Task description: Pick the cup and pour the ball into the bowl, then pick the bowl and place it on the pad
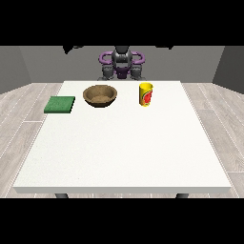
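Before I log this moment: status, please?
Only tips of hands in view. Cup upright, beside bowl; pad at view's left. Nothing between them.

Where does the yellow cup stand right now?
In the front view the yellow cup stands upright on the far part of the white table, right of centre, with the brown bowl apart at its left.

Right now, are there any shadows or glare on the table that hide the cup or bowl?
In the front view, lighting is even: no glare on the white table; the bowl and cup show plainly, with only shading inside the bowl; the green pad is also unobscured.
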{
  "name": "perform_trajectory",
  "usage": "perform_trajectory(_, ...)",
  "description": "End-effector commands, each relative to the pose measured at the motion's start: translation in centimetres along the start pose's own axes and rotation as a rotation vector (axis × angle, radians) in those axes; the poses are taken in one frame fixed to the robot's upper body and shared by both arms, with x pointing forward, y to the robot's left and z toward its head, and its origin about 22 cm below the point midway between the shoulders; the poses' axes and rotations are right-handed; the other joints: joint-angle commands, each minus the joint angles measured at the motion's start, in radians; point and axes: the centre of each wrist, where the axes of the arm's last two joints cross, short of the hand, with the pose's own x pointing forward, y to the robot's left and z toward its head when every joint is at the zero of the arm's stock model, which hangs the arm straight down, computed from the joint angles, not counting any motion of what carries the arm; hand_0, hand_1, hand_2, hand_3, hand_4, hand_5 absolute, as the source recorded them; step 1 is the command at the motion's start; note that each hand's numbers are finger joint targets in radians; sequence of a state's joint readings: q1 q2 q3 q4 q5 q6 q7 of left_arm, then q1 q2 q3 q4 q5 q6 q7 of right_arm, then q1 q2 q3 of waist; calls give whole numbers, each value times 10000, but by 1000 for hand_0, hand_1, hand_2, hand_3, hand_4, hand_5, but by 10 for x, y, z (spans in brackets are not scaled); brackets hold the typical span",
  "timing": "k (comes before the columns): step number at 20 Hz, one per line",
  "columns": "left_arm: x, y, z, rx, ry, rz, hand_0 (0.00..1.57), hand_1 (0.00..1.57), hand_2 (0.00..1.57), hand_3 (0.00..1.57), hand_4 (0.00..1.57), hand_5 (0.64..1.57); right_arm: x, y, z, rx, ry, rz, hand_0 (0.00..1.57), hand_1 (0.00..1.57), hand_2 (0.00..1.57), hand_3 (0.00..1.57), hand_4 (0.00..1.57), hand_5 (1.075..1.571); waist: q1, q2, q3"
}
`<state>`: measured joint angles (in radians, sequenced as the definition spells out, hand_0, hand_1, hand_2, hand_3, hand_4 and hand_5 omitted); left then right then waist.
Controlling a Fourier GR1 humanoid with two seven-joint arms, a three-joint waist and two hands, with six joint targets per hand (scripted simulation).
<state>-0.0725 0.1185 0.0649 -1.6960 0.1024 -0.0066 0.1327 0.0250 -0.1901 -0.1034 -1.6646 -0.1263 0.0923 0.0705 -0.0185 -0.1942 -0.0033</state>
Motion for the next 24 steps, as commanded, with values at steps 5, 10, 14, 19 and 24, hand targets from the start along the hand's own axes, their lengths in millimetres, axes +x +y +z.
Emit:
perform_trajectory(5, 6, 43, 7, 308, -844, 525, 0, 0, 0, 0, 0, 1544, 14, -32, 9, 56, -1039, -635, 0, 0, 0, 0, 0, 1570, -84, 995, 31)
perform_trajectory(10, -1, 38, -17, 453, -1723, 393, 0, 0, 0, 0, 0, 1539, 23, -27, -12, 352, -1613, -670, 0, 0, 0, 0, 0, 1569, -221, 1951, 32)
perform_trajectory(14, -9, 21, -32, 499, -2616, 156, 0, 0, 0, 0, 0, 1529, 16, -22, -25, 536, -2348, -832, 0, 0, 0, 0, 0, 1570, -364, 2990, 33)
perform_trajectory(19, -48, 22, -34, 635, -2924, 291, 0, 0, 0, 0, 0, 1527, 12, -28, -30, 448, -2793, -378, 0, 0, 0, 0, 0, 1571, -493, 3490, 30)
perform_trajectory(24, -96, -10, -27, 886, -3126, 126, 0, 0, 0, 0, 0, 1517, 15, -27, -32, 742, -3072, -357, 0, 0, 0, 0, 0, 1571, -877, 3827, 28)
